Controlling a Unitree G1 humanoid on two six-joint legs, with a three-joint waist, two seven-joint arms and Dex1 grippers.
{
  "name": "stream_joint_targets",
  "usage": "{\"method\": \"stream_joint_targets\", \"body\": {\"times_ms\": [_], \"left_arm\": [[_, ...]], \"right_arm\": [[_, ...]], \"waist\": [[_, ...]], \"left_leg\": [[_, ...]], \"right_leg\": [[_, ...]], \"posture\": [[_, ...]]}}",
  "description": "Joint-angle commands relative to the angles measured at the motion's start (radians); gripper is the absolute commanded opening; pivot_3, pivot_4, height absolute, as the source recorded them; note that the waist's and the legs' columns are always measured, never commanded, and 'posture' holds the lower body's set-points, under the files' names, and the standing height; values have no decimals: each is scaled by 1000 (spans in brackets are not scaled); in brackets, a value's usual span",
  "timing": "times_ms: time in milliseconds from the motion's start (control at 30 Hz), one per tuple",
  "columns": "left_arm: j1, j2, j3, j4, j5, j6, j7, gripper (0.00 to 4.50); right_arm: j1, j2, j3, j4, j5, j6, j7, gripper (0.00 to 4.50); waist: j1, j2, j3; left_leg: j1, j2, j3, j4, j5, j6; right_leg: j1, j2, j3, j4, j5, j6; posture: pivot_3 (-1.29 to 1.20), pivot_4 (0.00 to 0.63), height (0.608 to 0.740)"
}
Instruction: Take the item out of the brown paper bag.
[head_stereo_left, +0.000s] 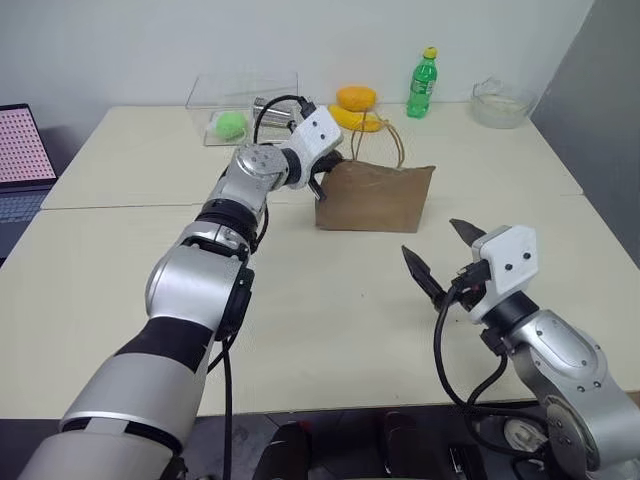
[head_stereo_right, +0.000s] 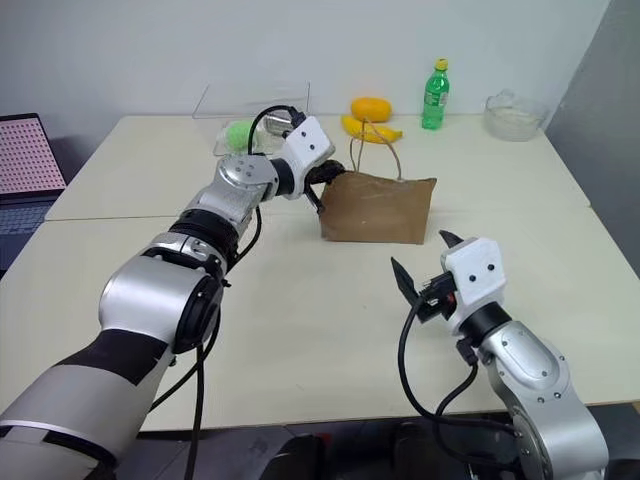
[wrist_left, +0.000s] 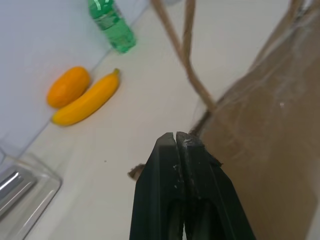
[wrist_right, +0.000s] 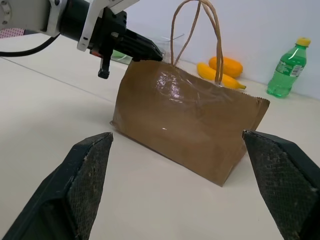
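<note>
The brown paper bag (head_stereo_left: 375, 198) stands upright in the middle of the table, its two cord handles (head_stereo_left: 378, 140) looping above it. My left gripper (head_stereo_left: 322, 180) is at the bag's top left corner, shut on the paper rim; a scrap of brown edge shows beside its fingers (wrist_left: 165, 165). My right gripper (head_stereo_left: 432, 238) hovers open on the near side of the bag, apart from it, and the bag (wrist_right: 185, 125) shows between its spread fingers (wrist_right: 85, 175). The item is hidden inside the bag.
Behind the bag lie a banana (head_stereo_left: 357, 119) and an orange fruit (head_stereo_left: 356, 97), with a green bottle (head_stereo_left: 423, 84) to their right. A clear box holding a green ball (head_stereo_left: 232, 124) is at back left, a glass bowl (head_stereo_left: 502, 102) at back right, and a laptop (head_stereo_left: 22, 150) at far left.
</note>
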Motion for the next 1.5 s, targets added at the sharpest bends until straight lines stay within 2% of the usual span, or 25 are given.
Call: {"method": "stream_joint_targets", "body": {"times_ms": [33, 500, 667, 800, 900, 1100, 1233, 1333, 1400, 1500], "left_arm": [[-15, 32, 4, -14, 7, -17, -162, 50], [88, 129, 37, -122, -70, 38, -675, 50], [172, 152, 33, -269, -124, 105, -819, 50], [259, 196, -14, -492, -234, 236, -838, 50], [339, 288, -79, -711, -343, 334, -838, 50], [449, 516, -173, -989, -481, 419, -838, 50], [509, 553, -163, -1066, -511, 432, -838, 868], [537, 494, -102, -1110, -504, 390, -776, 1806], [562, 465, -80, -1130, -482, 313, -737, 2440], [642, 416, -69, -1138, -444, 65, -721, 3341]], "right_arm": [[16, -19, -28, -105, 42, -17, -14, 4384], [15, -77, -44, -87, 141, -8, 1, 4384], [23, -87, -45, -82, 158, -11, 7, 4384], [32, -100, -53, -84, 176, -8, 12, 4384], [49, -111, -63, -93, 189, -5, 16, 4384], [99, -143, -87, -105, 234, -13, 16, 4384], [106, -156, -89, -105, 255, -15, 14, 4384], [101, -176, -87, -100, 274, -14, 32, 4384], [112, -190, -94, -103, 289, -17, 43, 4384], [150, -220, -93, -105, 303, -32, 59, 4384]], "waist": [[-1, 0, 0], [-3, 0, 0], [-4, 0, 0], [-7, 0, 0], [-8, 0, 0], [-17, 0, 0], [-15, 0, 0], [-7, 0, 0], [-2, 0, 0], [0, 0, 0]], "left_leg": [[0, 0, 0, 0, 0, 0], [1, 0, 0, 1, 0, 0], [1, 1, 0, 1, 0, 0], [1, 1, -1, 2, 0, 0], [1, 1, -1, 2, 0, 0], [2, 2, -1, 1, 0, 0], [2, 1, 0, 1, 0, 0], [2, 1, 0, 2, 0, 0], [2, 1, 0, 2, 0, 0], [2, 2, 0, 1, 0, 0]], "right_leg": [[0, 0, 0, 0, 0, 0], [0, 0, 0, 3, 0, 0], [0, 0, 0, 4, 0, 0], [0, 0, 0, 5, 0, 0], [0, 0, 0, 5, 0, 0], [0, 1, 1, 6, 0, 0], [1, 1, 1, 6, 0, 0], [1, 1, 1, 6, 0, 0], [1, 1, 0, 6, 0, 0], [1, 0, 1, 5, 0, 0]], "posture": [[0, 150, 740], [0, 150, 740], [0, 150, 740], [0, 150, 740], [0, 150, 740], [0, 150, 740], [0, 150, 740], [0, 150, 740], [0, 150, 740], [0, 150, 740]]}}
